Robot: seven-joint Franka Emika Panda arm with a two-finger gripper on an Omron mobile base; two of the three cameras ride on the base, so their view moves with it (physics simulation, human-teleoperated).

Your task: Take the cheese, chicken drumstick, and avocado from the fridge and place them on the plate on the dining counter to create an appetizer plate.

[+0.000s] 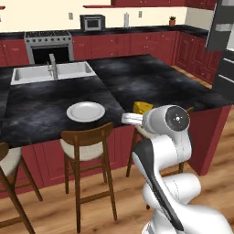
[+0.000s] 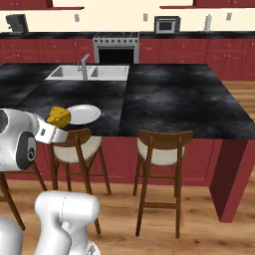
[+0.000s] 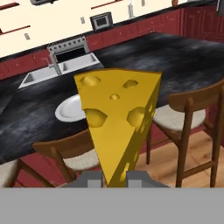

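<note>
My gripper [image 3: 114,179] is shut on the cheese [image 3: 118,122], a yellow-orange wedge with holes that stands up large in the hand view. From the base views the cheese [image 1: 142,107] [image 2: 59,117] hangs just off the near edge of the dining counter [image 1: 151,82] [image 2: 174,99], above the chairs. The white plate [image 1: 85,111] [image 2: 82,114] [image 3: 70,109] lies bare on the counter near that edge, left of the cheese in the left base view. The fridge [image 1: 224,41] shows as a dark slab at the far right with its door swung out.
Wooden chairs with cream seats [image 1: 89,151] [image 2: 162,152] stand along the counter's near side, under the gripper. A sink with a faucet [image 1: 52,71] [image 2: 89,72] sits in the counter beyond the plate. A stove [image 1: 48,45] and microwave [image 1: 92,22] line the back wall.
</note>
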